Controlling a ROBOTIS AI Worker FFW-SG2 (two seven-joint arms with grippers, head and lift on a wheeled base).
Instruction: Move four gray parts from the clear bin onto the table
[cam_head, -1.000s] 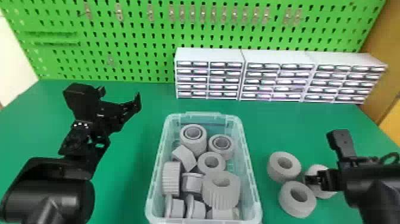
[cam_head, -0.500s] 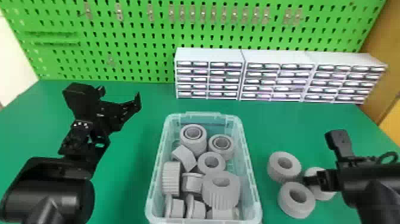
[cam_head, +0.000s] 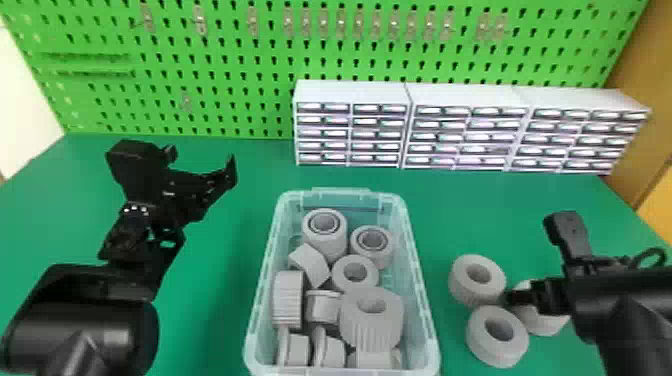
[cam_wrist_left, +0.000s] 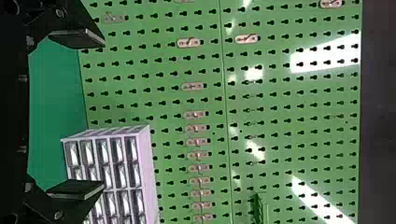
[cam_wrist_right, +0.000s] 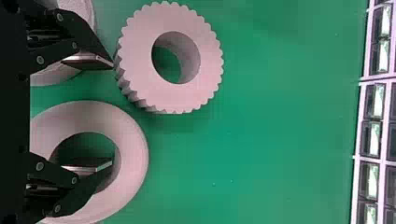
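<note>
Three gray parts (cam_head: 477, 282) sit on the green table (cam_head: 500, 210) to the right of the clear bin (cam_head: 345, 192), and the right gripper (cam_head: 527, 296) is down among them, fingers wide apart! One fingertip (cam_wrist_right: 98, 63) is right by the toothed rim of a part, the other over the hole of a second ring (cam_wrist_right: 133, 158), whose near wall lies between them; whether either finger touches, I can't tell. Over on the left, the left gripper (cam_head: 200, 162) hangs beyond the bin's left side, its fingers well apart with nothing between them. Plenty more gray parts are piled inside the bin walls. Room to work? A strip of table runs between bin and loose parts, and open green stretches from them to the white drawer units (cam_head: 465, 135).
</note>
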